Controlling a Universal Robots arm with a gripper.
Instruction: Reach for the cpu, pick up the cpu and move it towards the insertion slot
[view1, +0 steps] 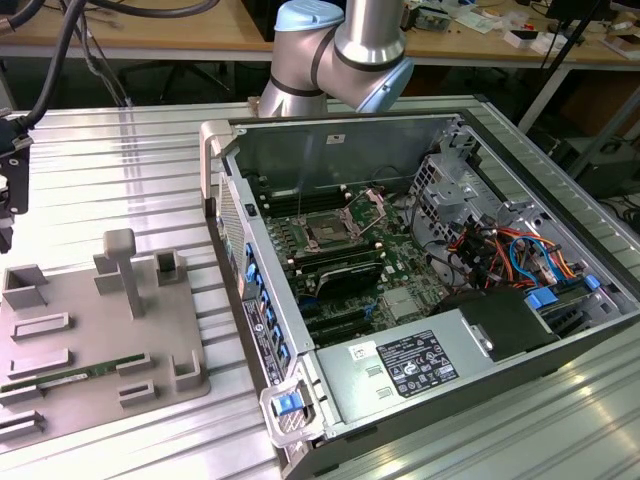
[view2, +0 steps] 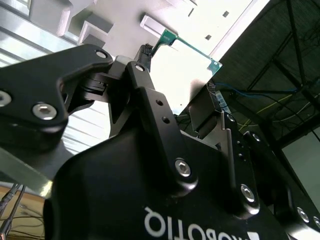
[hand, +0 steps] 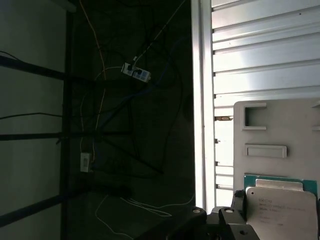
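The cpu (hand: 282, 206), a flat square chip with a silvery top and thin green rim, hangs over the grey plastic tray (hand: 300, 125). In the second wrist view its green rim (view2: 192, 46) runs between the black fingers. My gripper (view2: 180, 72) is shut on the cpu, one fingertip (view2: 145, 51) at its corner. In the exterior view the gripper (view1: 8, 190) sits at the far left edge, above the tray (view1: 150, 350). The insertion slot (view1: 330, 232) lies on the green motherboard inside the open computer case, well to the exterior view's right of the gripper.
A long green memory stick (view1: 60, 381) lies on the tray among raised grey holders (view1: 125, 265). The case wall (view1: 235, 250) stands between tray and motherboard. Cables and a drive cage (view1: 500, 250) crowd the case's right side. The table edge (hand: 200, 100) drops to dark floor.
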